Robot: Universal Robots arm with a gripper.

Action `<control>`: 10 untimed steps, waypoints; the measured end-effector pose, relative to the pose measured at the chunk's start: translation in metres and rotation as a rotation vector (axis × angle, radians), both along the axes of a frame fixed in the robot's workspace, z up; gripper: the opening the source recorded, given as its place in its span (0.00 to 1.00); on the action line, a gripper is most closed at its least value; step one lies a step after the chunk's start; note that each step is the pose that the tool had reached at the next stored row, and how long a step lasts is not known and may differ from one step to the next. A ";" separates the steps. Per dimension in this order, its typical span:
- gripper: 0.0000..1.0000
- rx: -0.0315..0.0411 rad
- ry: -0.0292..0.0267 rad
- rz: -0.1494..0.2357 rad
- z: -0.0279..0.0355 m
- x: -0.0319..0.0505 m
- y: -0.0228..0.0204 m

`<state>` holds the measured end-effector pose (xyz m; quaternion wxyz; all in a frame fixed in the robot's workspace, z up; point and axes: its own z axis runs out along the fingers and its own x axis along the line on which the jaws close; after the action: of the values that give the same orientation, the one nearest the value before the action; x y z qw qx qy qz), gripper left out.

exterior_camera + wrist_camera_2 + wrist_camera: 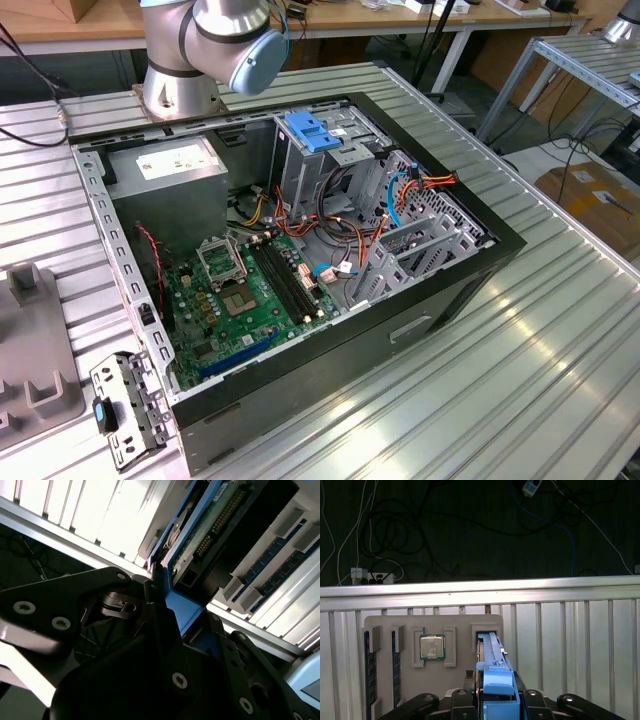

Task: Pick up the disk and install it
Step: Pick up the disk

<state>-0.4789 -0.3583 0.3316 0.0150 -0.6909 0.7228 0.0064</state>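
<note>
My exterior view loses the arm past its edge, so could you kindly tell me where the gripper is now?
Observer: The gripper is at the disk, on its blue side rail.
Operator: Thank you; how does the disk sit?
Observer: On edge, at a slot in the grey fixture tray; I cannot tell whether it is lifted.
Operator: What else does that tray hold?
Observer: A processor chip and memory sticks, each in its own recess.
</note>
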 end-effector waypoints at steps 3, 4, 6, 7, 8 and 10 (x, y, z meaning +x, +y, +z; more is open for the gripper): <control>0.37 -0.0057 -0.0004 0.000 0.0043 0.0000 0.0000; 0.37 -0.0075 -0.0004 0.000 0.0059 0.0000 0.0000; 0.37 -0.0116 -0.0006 0.000 0.0099 0.0000 0.0000; 0.37 -0.0136 -0.0007 0.000 0.0116 0.0000 0.0000; 0.37 -0.0170 -0.0011 0.000 0.0130 0.0000 0.0000; 0.37 -0.0181 -0.0010 0.000 0.0131 0.0000 0.0000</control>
<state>-0.4789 -0.3583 0.3447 0.0091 -0.6910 0.7228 -0.0004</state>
